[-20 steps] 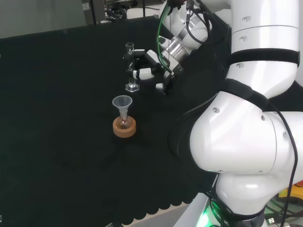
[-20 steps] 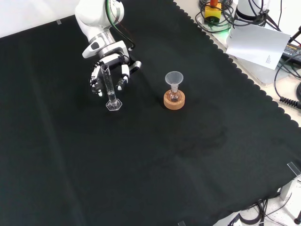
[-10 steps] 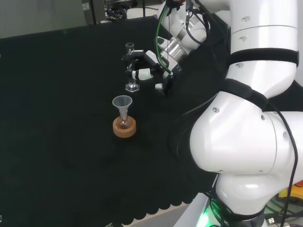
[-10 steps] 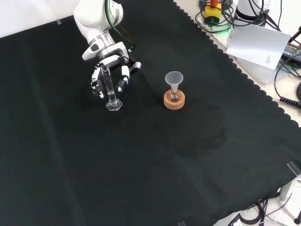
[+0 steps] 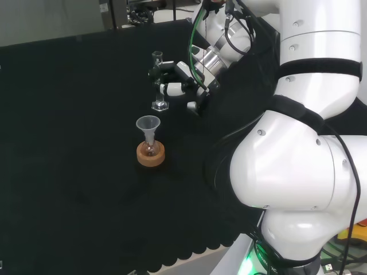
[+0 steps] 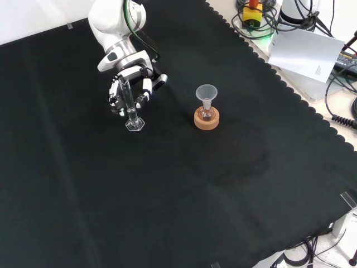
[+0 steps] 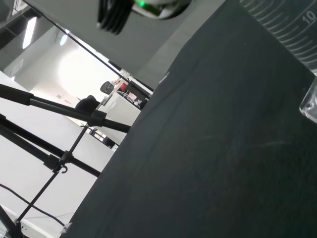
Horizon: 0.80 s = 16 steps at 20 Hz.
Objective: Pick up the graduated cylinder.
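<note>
The clear graduated cylinder (image 5: 157,80) stands upright with its hexagonal foot on the black cloth. From the front it is a thin tube (image 6: 129,105) right in front of the hand. The black and white hand (image 5: 179,86) reaches in from the right in the head view, its fingers (image 5: 167,88) curled round the tube's middle. In the front view the hand (image 6: 133,78) comes from the top, with fingers (image 6: 146,92) on both sides of the tube. The wrist view has the cylinder's graduated wall (image 7: 290,27) very close.
A small flask with a clear funnel in it sits on a cork ring (image 5: 151,154), nearer than the cylinder in the head view and to its right in the front view (image 6: 206,117). A paper sheet (image 6: 307,50) and cables lie beyond the cloth's scalloped edge.
The hand has edged closer to the cylinder and its fingers have drawn in round the tube. The cylinder has stayed in place on the cloth.
</note>
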{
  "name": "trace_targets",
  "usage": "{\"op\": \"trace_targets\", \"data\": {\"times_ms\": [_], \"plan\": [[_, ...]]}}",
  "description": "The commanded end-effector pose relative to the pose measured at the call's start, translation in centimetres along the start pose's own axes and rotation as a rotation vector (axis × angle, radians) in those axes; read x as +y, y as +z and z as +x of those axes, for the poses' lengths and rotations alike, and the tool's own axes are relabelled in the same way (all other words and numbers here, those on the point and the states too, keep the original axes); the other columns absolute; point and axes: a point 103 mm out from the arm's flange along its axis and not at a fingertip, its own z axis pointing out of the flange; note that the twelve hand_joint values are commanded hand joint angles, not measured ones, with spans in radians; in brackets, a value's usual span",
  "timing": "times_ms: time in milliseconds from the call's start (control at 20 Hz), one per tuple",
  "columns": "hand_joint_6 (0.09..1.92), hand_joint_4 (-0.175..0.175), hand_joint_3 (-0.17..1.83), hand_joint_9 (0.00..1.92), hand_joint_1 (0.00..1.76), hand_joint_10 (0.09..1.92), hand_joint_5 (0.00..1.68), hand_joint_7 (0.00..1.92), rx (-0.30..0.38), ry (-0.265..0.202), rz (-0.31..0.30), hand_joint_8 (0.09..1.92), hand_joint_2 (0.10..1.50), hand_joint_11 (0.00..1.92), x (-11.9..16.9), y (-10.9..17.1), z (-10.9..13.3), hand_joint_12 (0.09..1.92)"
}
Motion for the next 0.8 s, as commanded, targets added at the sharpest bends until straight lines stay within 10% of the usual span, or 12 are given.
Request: {"op": "trace_targets", "data": {"times_ms": [50,300,800], "plan": [[1.12,-0.094,0.1,1.25,1.09,0.2,0.86,1.0,-0.047,0.014,0.006,0.53,1.13,1.16,0.2,-0.3,0.1,0.87],[1.1,-0.167,0.0,1.36,1.14,0.11,0.92,1.17,-0.131,0.021,0.063,0.41,1.15,1.26,0.6,-1.1,1.0,0.78],[1.03,-0.175,-0.01,1.47,1.15,0.09,0.97,1.31,-0.263,0.054,0.087,0.3,1.13,1.34,-0.1,-3.3,2.4,0.71]]}}
